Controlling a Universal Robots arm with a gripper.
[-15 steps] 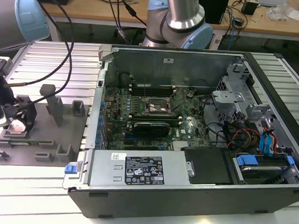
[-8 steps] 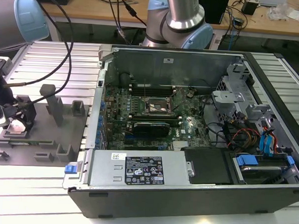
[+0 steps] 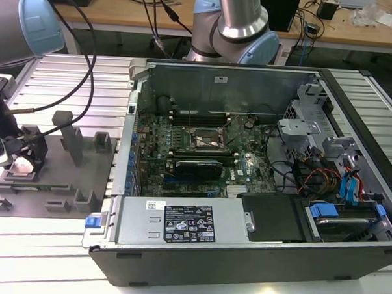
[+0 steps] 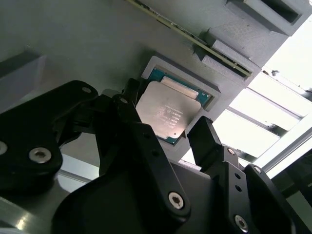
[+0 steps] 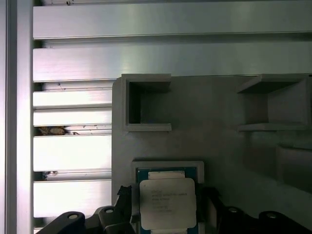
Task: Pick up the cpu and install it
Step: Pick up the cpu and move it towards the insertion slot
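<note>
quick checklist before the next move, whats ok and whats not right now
1. cpu lying flat in its tray pocket: ok.
2. hand centred over the cpu, one finger on each side: ok.
3. hand open, gaps at the cpu's edges: ok.
4. cpu gripped: not ok, nothing touches it.
5. socket in the case open and bare: ok.
6. cable free of the tray's posts: cannot tell.
</note>
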